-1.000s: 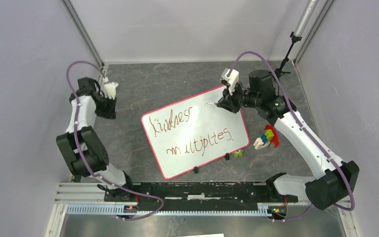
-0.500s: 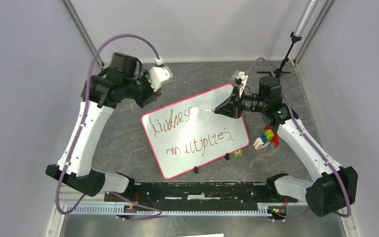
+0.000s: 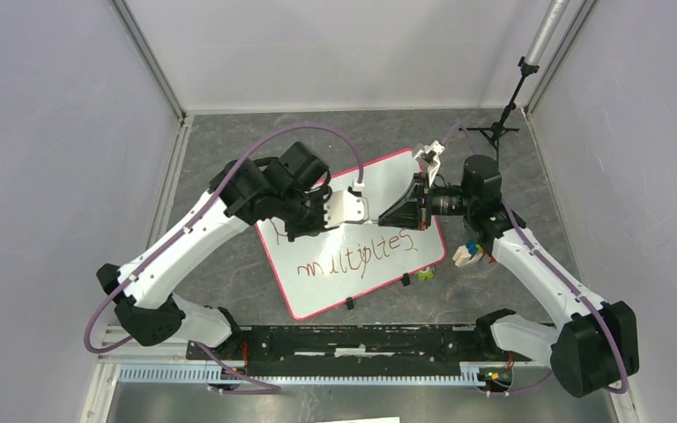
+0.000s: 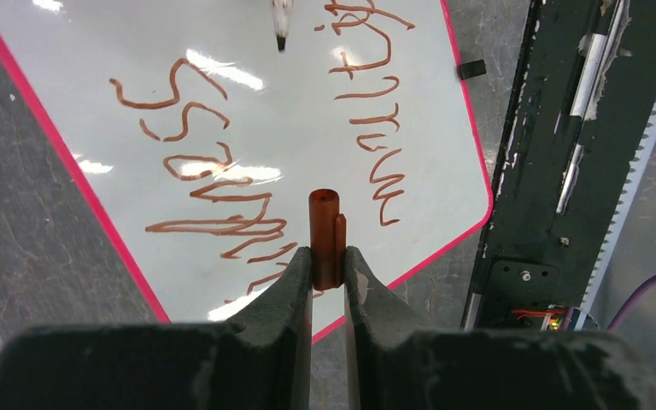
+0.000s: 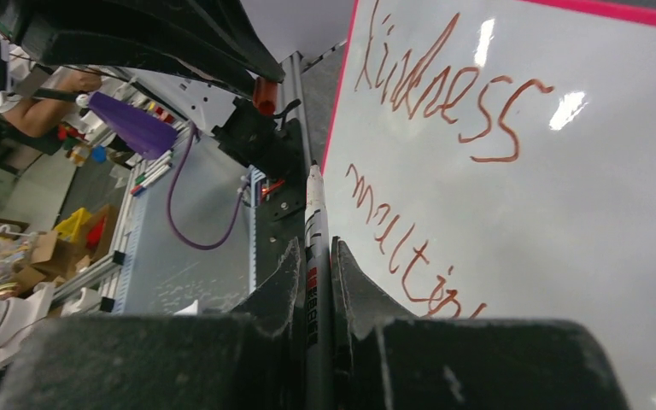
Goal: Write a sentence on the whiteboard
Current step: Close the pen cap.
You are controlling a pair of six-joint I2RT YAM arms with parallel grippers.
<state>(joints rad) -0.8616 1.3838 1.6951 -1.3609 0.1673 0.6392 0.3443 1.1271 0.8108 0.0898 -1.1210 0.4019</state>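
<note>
Directly above the whiteboard [image 3: 317, 291], left gripper [image 4: 328, 256] pinches a cap [image 4: 325, 222], right gripper [image 5: 316, 252] pinches a marker [image 5: 314, 205]

White arms [image 3: 185, 234], black joints [image 3: 269, 189], purple cables [image 3: 317, 129]

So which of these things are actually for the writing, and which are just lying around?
For the job: whiteboard, sentence, marker in right gripper, marker cap in left gripper.
Lying about: coloured blocks, small green object, black stand.
</note>
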